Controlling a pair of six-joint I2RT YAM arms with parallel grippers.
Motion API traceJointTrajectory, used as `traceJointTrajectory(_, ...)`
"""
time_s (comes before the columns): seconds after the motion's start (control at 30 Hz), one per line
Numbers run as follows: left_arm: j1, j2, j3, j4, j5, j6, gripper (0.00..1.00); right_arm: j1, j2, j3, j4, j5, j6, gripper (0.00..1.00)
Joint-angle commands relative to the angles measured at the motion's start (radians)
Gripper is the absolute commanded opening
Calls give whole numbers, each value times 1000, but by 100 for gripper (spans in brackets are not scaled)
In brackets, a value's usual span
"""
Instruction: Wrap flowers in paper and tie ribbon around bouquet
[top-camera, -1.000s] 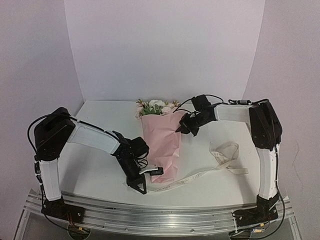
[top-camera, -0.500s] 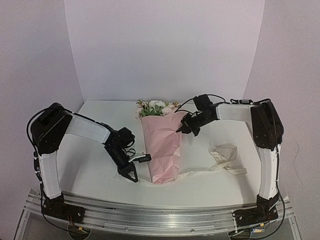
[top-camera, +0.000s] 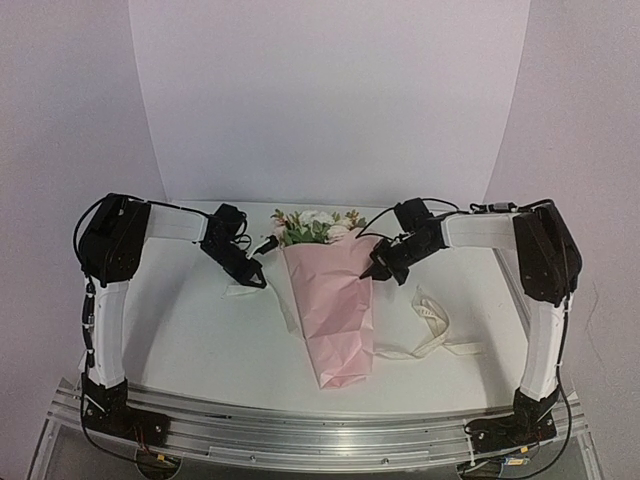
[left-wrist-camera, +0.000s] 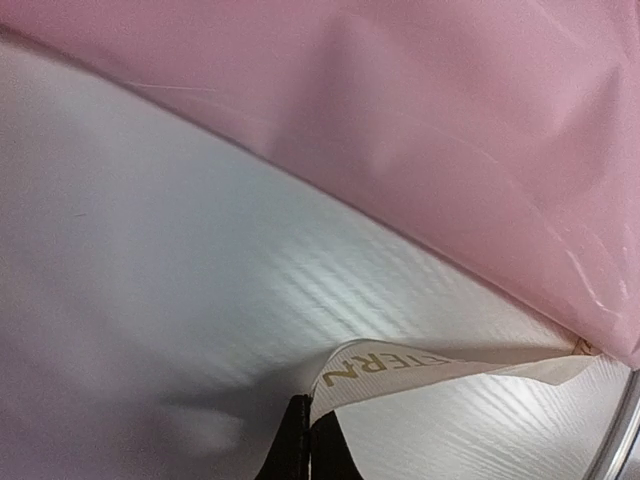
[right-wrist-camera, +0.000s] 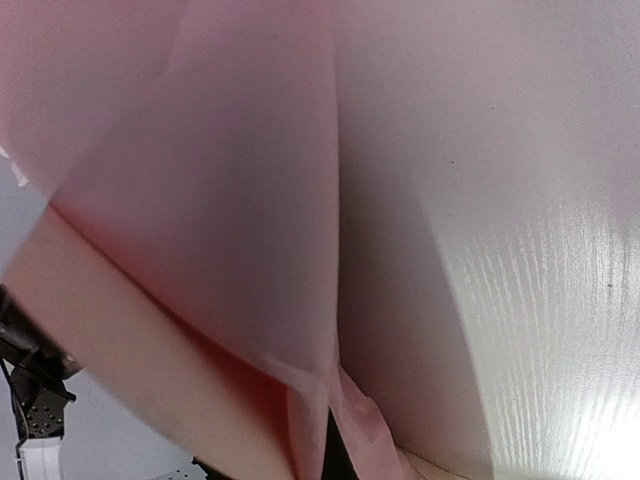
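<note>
The bouquet lies mid-table: flowers (top-camera: 315, 225) with green leaves point to the back, and the pink paper (top-camera: 338, 310) tapers toward the front edge. My left gripper (top-camera: 259, 282) is left of the cone's top, shut on one end of the ribbon (left-wrist-camera: 420, 365), whose gold lettering shows in the left wrist view. From those shut jaws (left-wrist-camera: 312, 445) the strip runs toward the paper (left-wrist-camera: 450, 120). More ribbon (top-camera: 430, 318) loops on the table right of the cone. My right gripper (top-camera: 377, 274) is shut on the paper's upper right edge, with folds of paper (right-wrist-camera: 200, 200) rising from its jaws (right-wrist-camera: 335, 450).
The white table (top-camera: 190, 330) is walled by pale panels at the back and sides. A metal rail (top-camera: 320, 435) with both arm bases runs along the near edge. The ribbon's loose loop lies between the cone and the right arm.
My left gripper has swung from the cone's foot near the front edge up to its back left, carrying the ribbon end. The cone's foot shifted slightly right and the ribbon drew in.
</note>
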Motion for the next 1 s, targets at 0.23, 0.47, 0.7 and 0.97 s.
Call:
traceJointTrajectory(0.23,176,5,111,82,-248,-76,0,2,-68,-17,-10,-51,-18,0)
traceJointTrajectory(0.47,240,-91,252,30,-191,-83,0,19,-54,-83,-7,-14,-41,0)
traceJointTrajectory(0.7,190,-219,282,-138,-33,17,0,36,16,-70,-4,-4,-72,0)
traceJointTrajectory(0.97,112,-189,725,-337,18,35,0,54,50,-78,6,23,-82,0)
